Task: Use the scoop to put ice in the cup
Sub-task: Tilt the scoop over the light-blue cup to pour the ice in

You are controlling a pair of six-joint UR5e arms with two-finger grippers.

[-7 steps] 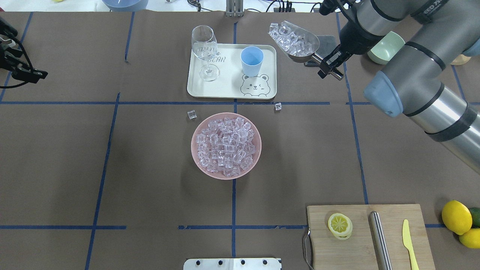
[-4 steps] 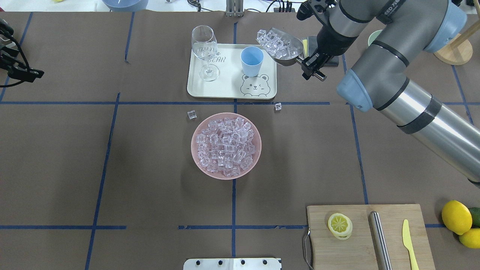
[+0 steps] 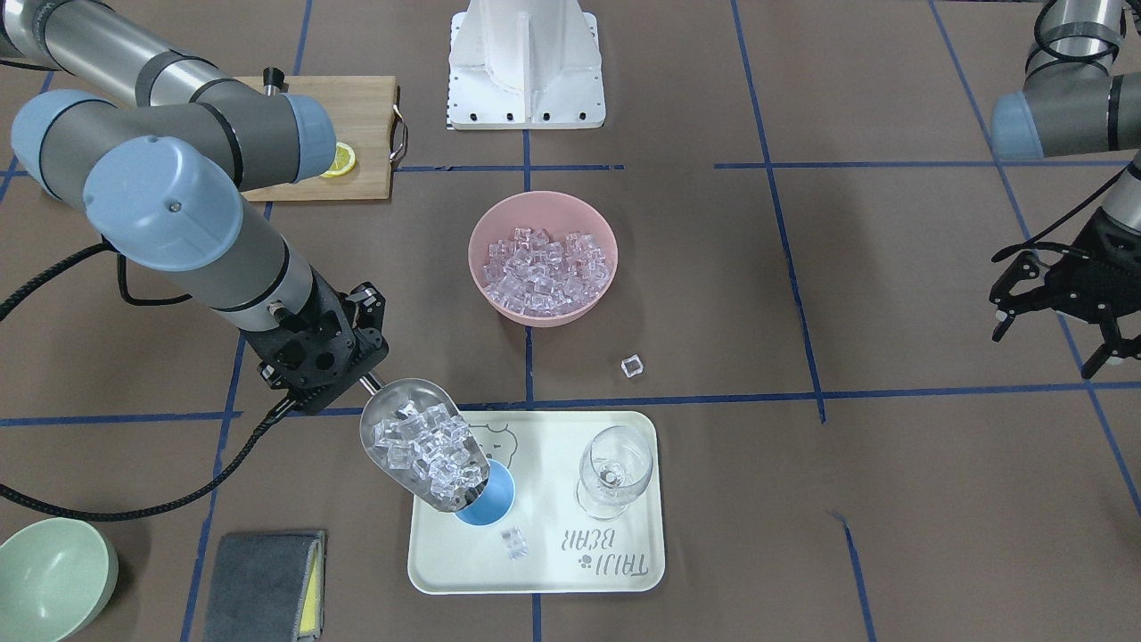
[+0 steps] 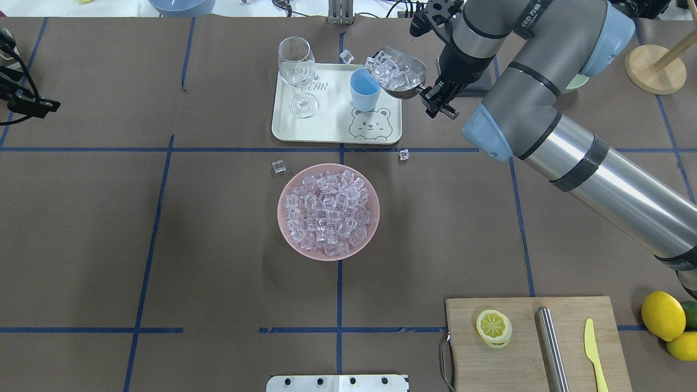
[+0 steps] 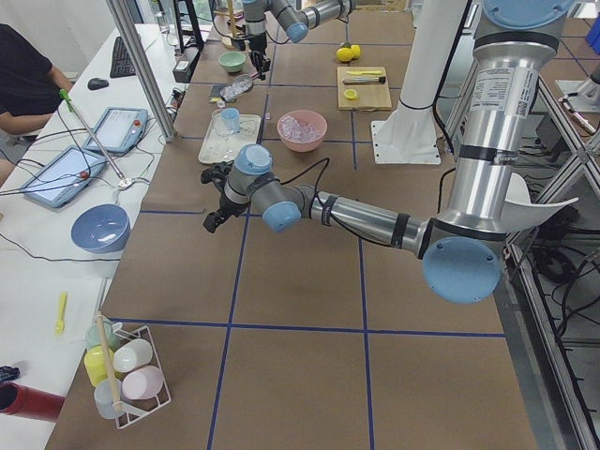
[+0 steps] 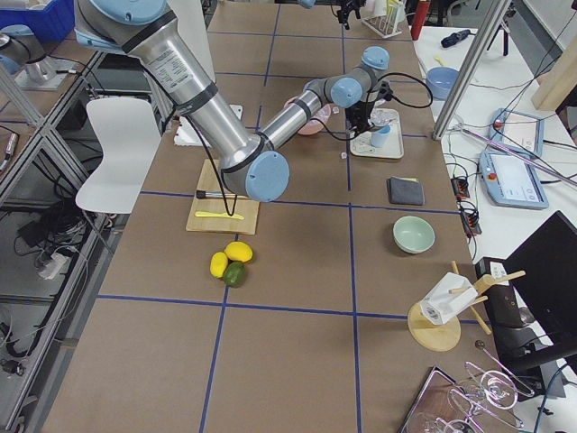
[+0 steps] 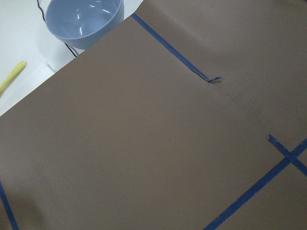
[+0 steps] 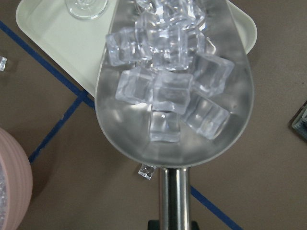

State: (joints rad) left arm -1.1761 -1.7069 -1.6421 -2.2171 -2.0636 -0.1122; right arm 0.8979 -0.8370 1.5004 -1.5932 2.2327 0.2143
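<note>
The right pincer (image 4: pixel 439 101) is clamped on the thin rod handle of the scoop (image 4: pixel 396 73), holding it in the air over the near right corner of the cream tray (image 4: pixel 326 129). The trough is heaped with ice (image 8: pixel 165 91) and tips down towards the cup (image 4: pixel 364 90). In the front-facing view its open lip lies over the cup's mouth, hiding most of the rim. The cup stands upright on the tray, beside the printed bear. A clear wine glass (image 4: pixel 297 71) stands on the same tray, apart from the cup on its other side.

One loose cube (image 3: pixel 513 542) shows just beside the cup within the tray's outline. Whether it rests there or is in the air, I cannot tell. A pink bowl (image 4: pixel 286 188) full of more cubes sits on the brown worktop (image 4: pixel 218 245) between the tray and the robot. Two stray cubes (image 4: pixel 279 166) (image 4: pixel 403 154) lie on the paper between bowl and tray.

The left pincer (image 3: pixel 1047 343) hangs well off to the side, its fingers spread and nothing between them.
</note>
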